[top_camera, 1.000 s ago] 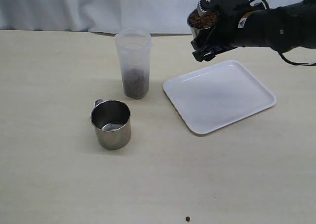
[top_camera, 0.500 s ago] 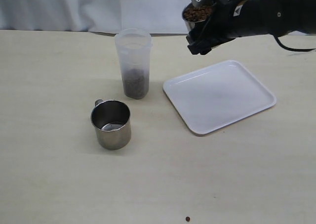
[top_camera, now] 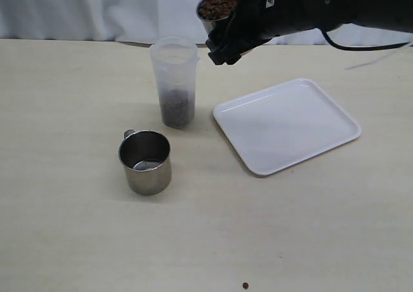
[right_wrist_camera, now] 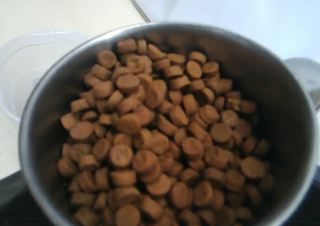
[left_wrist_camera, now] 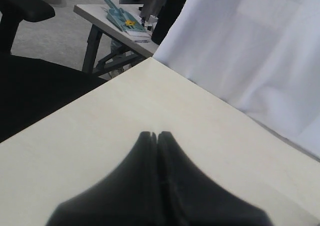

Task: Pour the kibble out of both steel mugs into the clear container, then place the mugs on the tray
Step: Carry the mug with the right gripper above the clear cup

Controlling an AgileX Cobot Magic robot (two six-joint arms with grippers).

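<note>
My right gripper (top_camera: 222, 31) is shut on a steel mug (top_camera: 216, 13) full of brown kibble (right_wrist_camera: 155, 136), held tilted in the air just right of and above the clear container (top_camera: 174, 79). The container stands upright with kibble (top_camera: 177, 108) in its lower part; its rim (right_wrist_camera: 30, 61) shows beyond the mug in the right wrist view. A second steel mug (top_camera: 145, 162) stands empty in front of the container. The white tray (top_camera: 287, 124) lies bare to the right. My left gripper (left_wrist_camera: 158, 134) is shut on nothing above a bare table corner, out of the exterior view.
One loose pellet (top_camera: 245, 285) lies near the table's front edge. A white curtain (top_camera: 97, 8) hangs behind the table. Beyond the table corner in the left wrist view stand a black chair (left_wrist_camera: 25, 11) and another desk (left_wrist_camera: 115, 21).
My right arm has carried the full mug leftward and slightly up, from above the tray's far corner to beside the container's rim. The empty mug, container and tray have not moved.
</note>
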